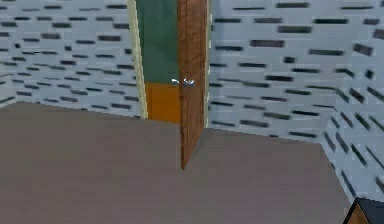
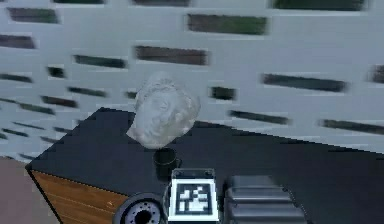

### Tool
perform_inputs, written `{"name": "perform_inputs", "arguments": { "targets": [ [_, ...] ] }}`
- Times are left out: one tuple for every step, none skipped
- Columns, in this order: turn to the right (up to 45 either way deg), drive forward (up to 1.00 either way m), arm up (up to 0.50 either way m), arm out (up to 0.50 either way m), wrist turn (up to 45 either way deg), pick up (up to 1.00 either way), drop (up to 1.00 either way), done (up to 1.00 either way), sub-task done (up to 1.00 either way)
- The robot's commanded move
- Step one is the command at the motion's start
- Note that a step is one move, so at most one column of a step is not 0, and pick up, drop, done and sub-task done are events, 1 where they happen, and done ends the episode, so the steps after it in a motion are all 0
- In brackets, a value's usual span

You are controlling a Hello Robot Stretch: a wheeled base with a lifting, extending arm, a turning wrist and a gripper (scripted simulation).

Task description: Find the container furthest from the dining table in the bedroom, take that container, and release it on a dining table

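Now small dark container (image 2: 165,161) stands on dark surface (image 2: 300,165), lower middle of arm side view, below grey bust (image 2: 165,108), just above gripper (image 2: 142,212) at bottom edge; fingers' state and load: cannot tell.

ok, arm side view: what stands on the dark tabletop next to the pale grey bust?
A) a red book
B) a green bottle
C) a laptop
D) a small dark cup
D: a small dark cup stands on the dark tabletop, just below the pale grey bust in the picture.
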Motion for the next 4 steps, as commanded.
{"name": "perform_inputs", "arguments": {
  "targets": [
    [0.0,0.0,0.0,0.22,0.0,0.0,0.0,0.0,0.0],
    [0.0,0.0,0.0,0.0,45.0,0.0,0.0,0.0,0.0],
    [0.0,0.0,0.0,0.0,45.0,0.0,0.0,0.0,0.0],
    [0.0,0.0,0.0,0.0,45.0,0.0,0.0,0.0,0.0]
  ]
}}
